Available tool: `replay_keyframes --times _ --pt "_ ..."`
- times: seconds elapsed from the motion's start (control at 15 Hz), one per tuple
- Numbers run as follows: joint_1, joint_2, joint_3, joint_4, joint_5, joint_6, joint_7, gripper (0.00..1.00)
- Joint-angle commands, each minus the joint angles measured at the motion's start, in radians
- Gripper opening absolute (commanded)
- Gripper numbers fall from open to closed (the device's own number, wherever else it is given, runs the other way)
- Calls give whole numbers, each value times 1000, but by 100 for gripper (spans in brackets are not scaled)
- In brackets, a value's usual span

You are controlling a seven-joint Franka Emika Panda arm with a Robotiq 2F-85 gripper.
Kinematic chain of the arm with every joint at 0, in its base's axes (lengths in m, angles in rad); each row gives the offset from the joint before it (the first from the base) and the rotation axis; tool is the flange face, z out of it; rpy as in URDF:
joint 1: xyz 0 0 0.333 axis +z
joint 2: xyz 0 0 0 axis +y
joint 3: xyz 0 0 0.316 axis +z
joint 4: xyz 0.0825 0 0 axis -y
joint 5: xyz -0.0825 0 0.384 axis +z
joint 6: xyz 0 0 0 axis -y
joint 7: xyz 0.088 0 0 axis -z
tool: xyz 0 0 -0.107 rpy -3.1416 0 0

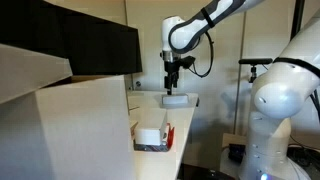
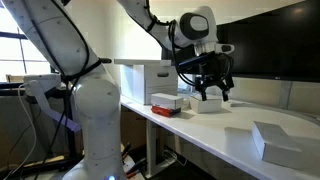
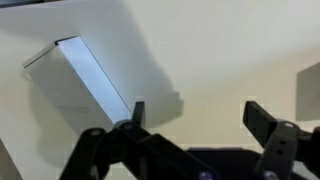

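My gripper [image 3: 200, 116] is open, with only bare white table between its black fingers [image 3: 138, 112]. In the wrist view a white rectangular box [image 3: 85, 85] lies to the left of the left finger, apart from it. In both exterior views the gripper [image 1: 172, 86] [image 2: 213, 93] hangs pointing down above the bare table, not touching it.
A red-edged tray holding a white block [image 1: 152, 136] [image 2: 166, 101] sits on the white table [image 1: 190, 120]. Another white box [image 2: 276, 141] lies near one table end, and a taller white box [image 2: 148, 80] stands behind. A black monitor hangs on the wall. My white robot arm [image 1: 270, 110] stands beside the table.
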Motion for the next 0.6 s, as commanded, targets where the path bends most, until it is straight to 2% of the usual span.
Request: replay_keyframes --times 0.0,0.53 --pt "3 0 -2 2 -1 -3 1 100" --pt "8 -3 1 -1 8 -10 4 100"
